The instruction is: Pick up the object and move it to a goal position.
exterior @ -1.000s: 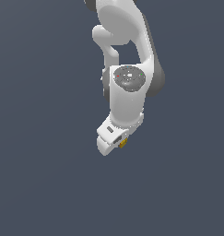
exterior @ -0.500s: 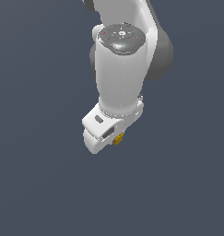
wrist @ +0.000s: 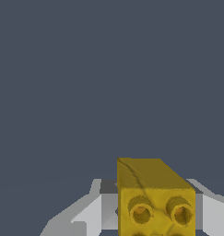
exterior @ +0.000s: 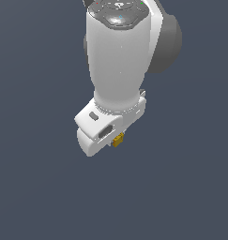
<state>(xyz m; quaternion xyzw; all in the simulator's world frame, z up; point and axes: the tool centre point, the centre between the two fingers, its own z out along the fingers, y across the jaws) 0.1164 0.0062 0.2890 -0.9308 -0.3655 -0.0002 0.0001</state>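
The object is a small yellow-orange block [exterior: 117, 139] with round darker marks on its face. In the exterior view it peeks out from under my white gripper hand [exterior: 110, 127], which hides most of it and hides the fingertips. In the wrist view the block [wrist: 152, 196] sits between my two pale fingers [wrist: 88, 214], held close to the camera, with only flat grey ground behind it. The gripper is shut on the block and holds it above the ground.
The white arm [exterior: 120, 56] with its dark grey joint [exterior: 164, 42] fills the upper middle of the exterior view. All around is plain dark grey-blue ground [exterior: 35, 178].
The arm has risen toward the exterior camera and looks larger. The hand and the block in it have shifted toward the exterior view's left.
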